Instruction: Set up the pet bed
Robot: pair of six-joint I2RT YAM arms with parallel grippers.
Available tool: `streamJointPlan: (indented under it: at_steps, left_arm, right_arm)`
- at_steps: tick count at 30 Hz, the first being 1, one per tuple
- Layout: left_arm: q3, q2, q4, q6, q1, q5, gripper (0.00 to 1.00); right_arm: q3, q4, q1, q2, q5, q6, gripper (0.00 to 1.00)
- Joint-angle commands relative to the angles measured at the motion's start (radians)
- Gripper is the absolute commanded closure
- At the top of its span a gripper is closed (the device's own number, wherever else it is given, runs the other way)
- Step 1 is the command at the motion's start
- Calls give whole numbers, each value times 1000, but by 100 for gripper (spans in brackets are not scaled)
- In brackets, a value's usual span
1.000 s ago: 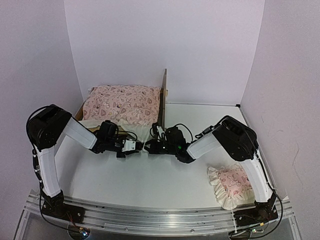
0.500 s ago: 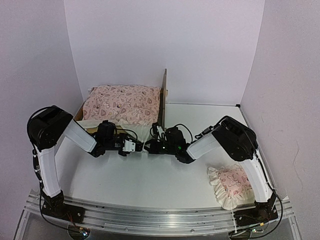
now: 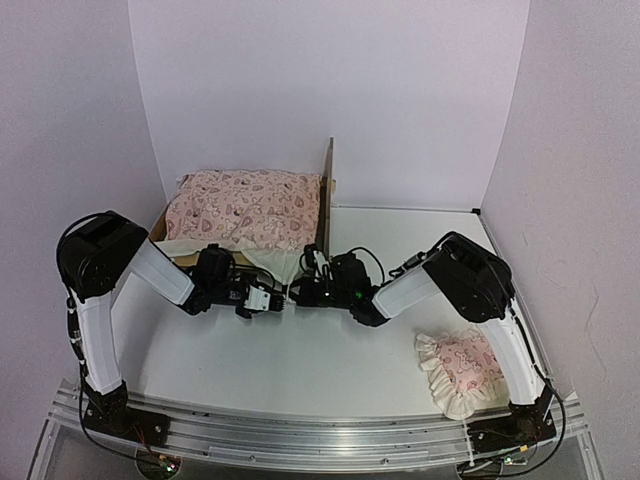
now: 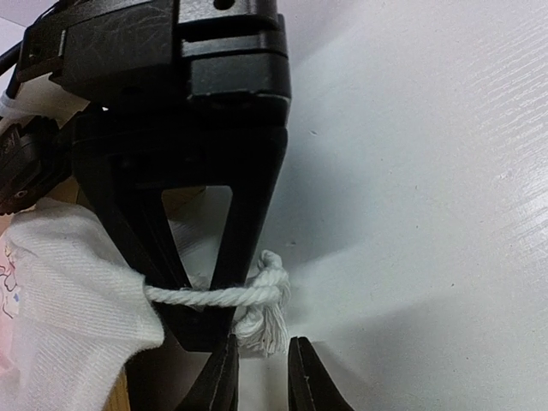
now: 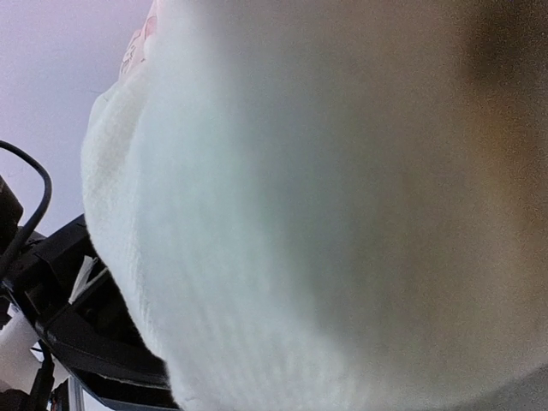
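The pet bed (image 3: 327,190) stands at the back left, its plywood headboard upright. The pink heart-print mattress (image 3: 245,205) lies on it, its white edge (image 3: 270,262) hanging over the front. My two grippers meet tip to tip just in front of that edge. My right gripper (image 3: 298,292) (image 4: 205,338) has its fingers closed, and a taut white cord (image 4: 201,296) with a knotted tassel (image 4: 264,318) runs across them. My left gripper (image 3: 278,299) (image 4: 263,381) is slightly open just below the tassel, with nothing between its fingers. White fabric (image 5: 300,214) fills the right wrist view and hides the right fingers.
The small pink ruffled pillow (image 3: 462,368) lies at the front right beside the right arm's base. White walls close in the table on three sides. The table surface (image 3: 300,360) in front of the grippers is bare white.
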Motion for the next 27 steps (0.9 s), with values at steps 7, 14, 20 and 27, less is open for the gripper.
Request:
streamJointPlan:
  at_steps: [7,14,20,27]
  left_arm:
    - [66,45,63,-26,-2,-16,81]
    - [49,48,164,8,-3,-59,81]
    - [29,49,211,26,-4,-52,81]
    - [11,43,247,30,-4,-43,82]
  right_arm:
    - [16,-54,-24,46,-5,69,100]
    - [13,-52,-28,53,-7,107,100]
    - [6,-55,-33,54,-10,162,100]
    - [4,-100,-34,48,-1,183,100]
